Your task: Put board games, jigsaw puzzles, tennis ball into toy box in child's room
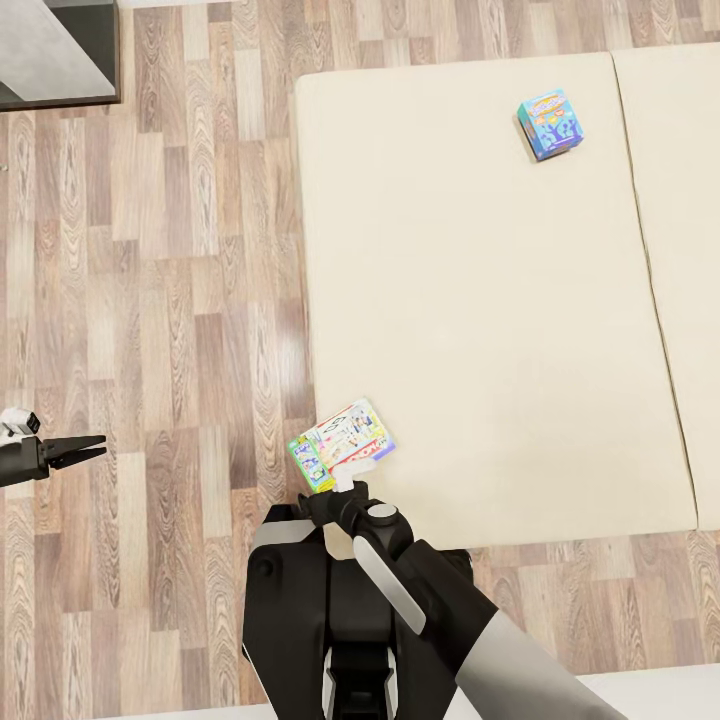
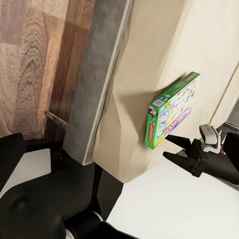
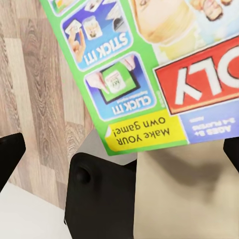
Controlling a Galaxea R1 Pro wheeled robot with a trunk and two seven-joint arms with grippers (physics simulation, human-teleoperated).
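The right tool (image 1: 345, 482), spread and not yet gripping, sits just before the white board game (image 1: 342, 444) on the bed (image 1: 480, 330) corner (left tool (image 1: 85, 449) far off, wide open)

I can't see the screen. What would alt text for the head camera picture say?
Seen from above, the robot's right claw reaches the near corner of a cream bed, right at a white board game box lying there. A small teal-blue game box lies farther up the mattress, and the left claw hangs over the wood floor.
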